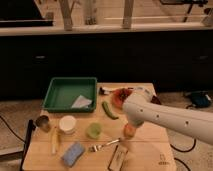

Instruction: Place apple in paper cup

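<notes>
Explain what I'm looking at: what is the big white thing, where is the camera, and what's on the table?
The white shape is a robot's single arm, reaching in from the right. One camera looks down on the wooden table; where it is mounted is not on record. The gripper at the arm's end sits just over the apple, mostly hidden by the arm, but it is open and not holding the apple. The white paper cup stands further left, beside a metal cup. Also there: a green tray, a small green cup, a fork, a banana and a blue sponge.
</notes>
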You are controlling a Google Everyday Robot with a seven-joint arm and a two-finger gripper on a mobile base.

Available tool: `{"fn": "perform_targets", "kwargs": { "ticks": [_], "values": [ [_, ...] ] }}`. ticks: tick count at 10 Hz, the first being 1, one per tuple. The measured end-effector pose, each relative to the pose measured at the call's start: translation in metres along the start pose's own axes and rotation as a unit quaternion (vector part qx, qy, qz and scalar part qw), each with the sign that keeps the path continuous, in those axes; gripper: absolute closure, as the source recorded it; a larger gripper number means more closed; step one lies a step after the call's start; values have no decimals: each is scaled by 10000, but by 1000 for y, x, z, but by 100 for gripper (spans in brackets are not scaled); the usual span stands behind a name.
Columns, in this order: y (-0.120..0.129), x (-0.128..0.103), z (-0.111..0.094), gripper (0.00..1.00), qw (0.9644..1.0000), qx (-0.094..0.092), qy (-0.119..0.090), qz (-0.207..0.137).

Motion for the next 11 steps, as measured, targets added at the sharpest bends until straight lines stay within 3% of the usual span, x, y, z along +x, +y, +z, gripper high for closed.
{"fn": "perform_targets", "kwargs": {
  "ticks": [8, 11],
  "values": [
    [-5, -9, 43, 22, 9991, -336, -149, -223],
    [-3, -6, 51, 51, 9988, -380, -214, -202]
  ]
}}
